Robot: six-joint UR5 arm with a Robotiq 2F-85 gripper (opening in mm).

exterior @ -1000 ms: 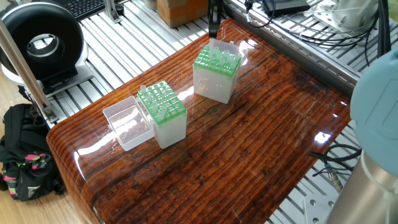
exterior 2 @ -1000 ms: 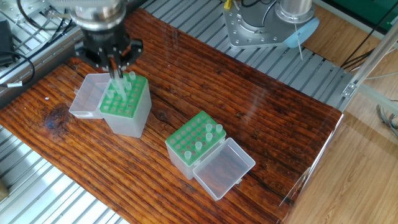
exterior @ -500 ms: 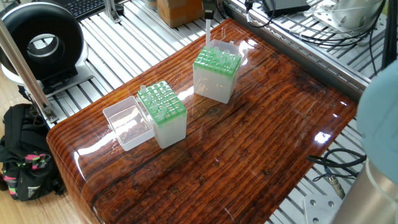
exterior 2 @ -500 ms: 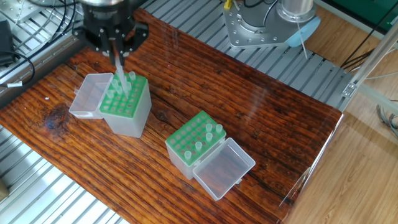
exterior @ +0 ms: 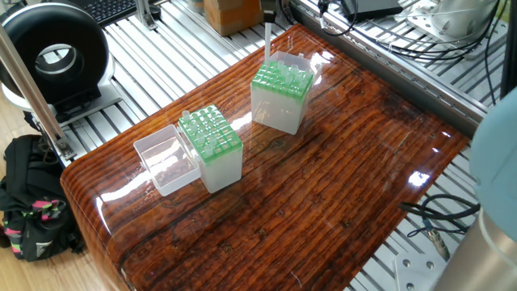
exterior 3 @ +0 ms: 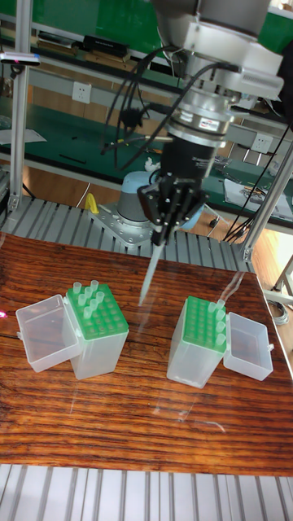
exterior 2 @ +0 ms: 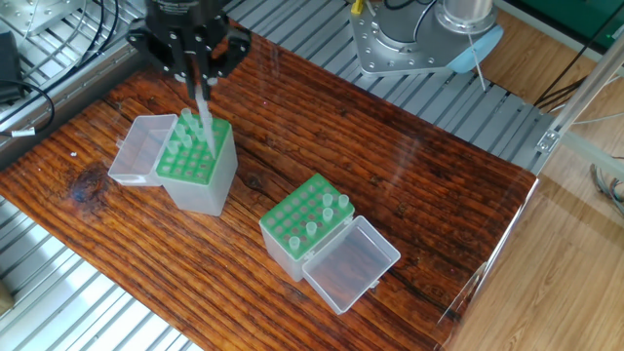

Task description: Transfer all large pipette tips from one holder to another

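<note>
On the wooden table [exterior 2: 409, 156] stand two green-topped boxes, lids flung open so the racks are reachable from above. One box [exterior 3: 96, 328] carries a cluster of tips [exterior 3: 88, 293]; the other box [exterior 3: 198, 340] has a few. Above and between them the gripper [exterior 3: 163, 221] hangs, fingers pinching one pipette tip [exterior 3: 150, 273], clear of both racks. The tall view shows that gap plainly; one side view crops the gripper out, leaving only the tip [exterior: 267, 39].

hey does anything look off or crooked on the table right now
Nothing is spilled or knocked over. Both holders stand upright with lids open. The one oddity: the tip in the gripper hangs slightly slanted, not plumb, in the tall view.
</note>
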